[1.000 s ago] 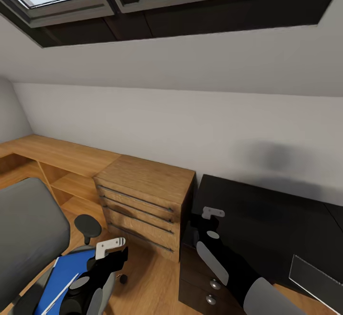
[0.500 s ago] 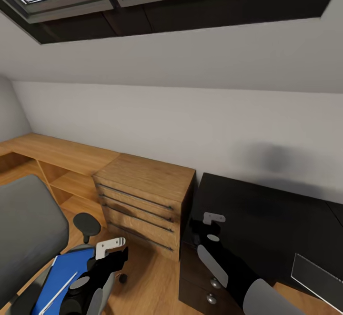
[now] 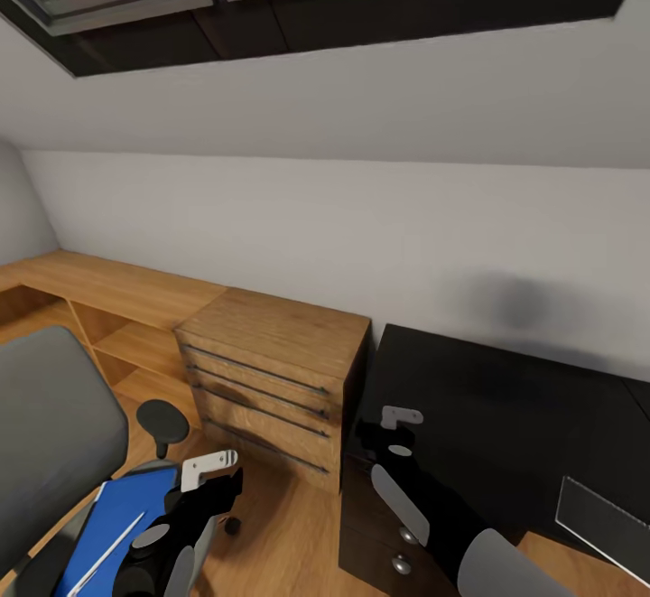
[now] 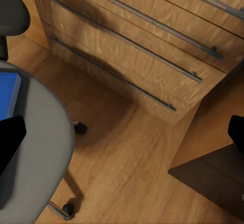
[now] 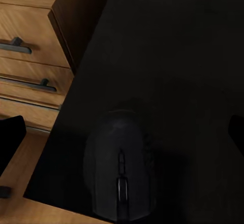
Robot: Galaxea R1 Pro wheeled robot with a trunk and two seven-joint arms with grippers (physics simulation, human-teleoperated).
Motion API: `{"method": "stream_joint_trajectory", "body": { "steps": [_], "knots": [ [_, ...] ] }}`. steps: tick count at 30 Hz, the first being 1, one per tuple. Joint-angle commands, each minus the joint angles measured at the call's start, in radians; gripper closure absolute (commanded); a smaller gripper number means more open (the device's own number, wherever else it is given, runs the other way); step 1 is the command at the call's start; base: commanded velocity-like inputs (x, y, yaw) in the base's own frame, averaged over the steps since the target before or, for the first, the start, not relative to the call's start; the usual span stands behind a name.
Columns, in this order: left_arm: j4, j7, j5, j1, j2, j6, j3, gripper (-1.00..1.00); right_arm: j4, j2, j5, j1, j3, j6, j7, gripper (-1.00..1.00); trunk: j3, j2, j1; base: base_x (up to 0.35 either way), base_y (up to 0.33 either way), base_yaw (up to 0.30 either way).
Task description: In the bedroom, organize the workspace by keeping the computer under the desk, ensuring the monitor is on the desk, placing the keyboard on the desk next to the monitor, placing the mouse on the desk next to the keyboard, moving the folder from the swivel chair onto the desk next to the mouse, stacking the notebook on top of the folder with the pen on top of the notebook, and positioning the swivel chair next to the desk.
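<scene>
The right claw (image 3: 390, 430) is held wide open and empty above the desk (image 3: 506, 407), with the mouse (image 5: 120, 165) directly beneath it. The left claw (image 3: 217, 475), spread and empty, hangs beside the folder (image 3: 122, 511) on the chair (image 3: 54, 434).

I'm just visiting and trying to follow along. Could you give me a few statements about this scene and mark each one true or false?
1. The folder lies on the chair. True.
2. A mouse sits on the desk. True.
3. The right tool is gripping the mouse. False: its fingers are spread above it, not closed.
4. The desk is light wood. False: it is black; the drawers beside it are wooden.
5. A pen lies on the folder. True.
</scene>
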Motion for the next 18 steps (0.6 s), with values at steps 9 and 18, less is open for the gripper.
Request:
{"method": "stream_joint_trajectory", "body": {
  "steps": [9,18],
  "knots": [
    [-0.001,0.009,0.01,-0.001,0.0,0.004,-0.001,-1.0,-0.001,0.0,-0.003,-0.001,0.005,0.005,-0.008,-1.0,-0.029,-0.064,0.035,0.0,0.0,0.0],
    [-0.002,0.009,0.011,-0.001,0.0,0.004,-0.001,-1.0,-0.001,0.002,-0.003,-0.001,0.006,0.006,-0.007,-1.0,-0.058,-0.127,0.069,0.0,0.0,0.0]
  ]
}}
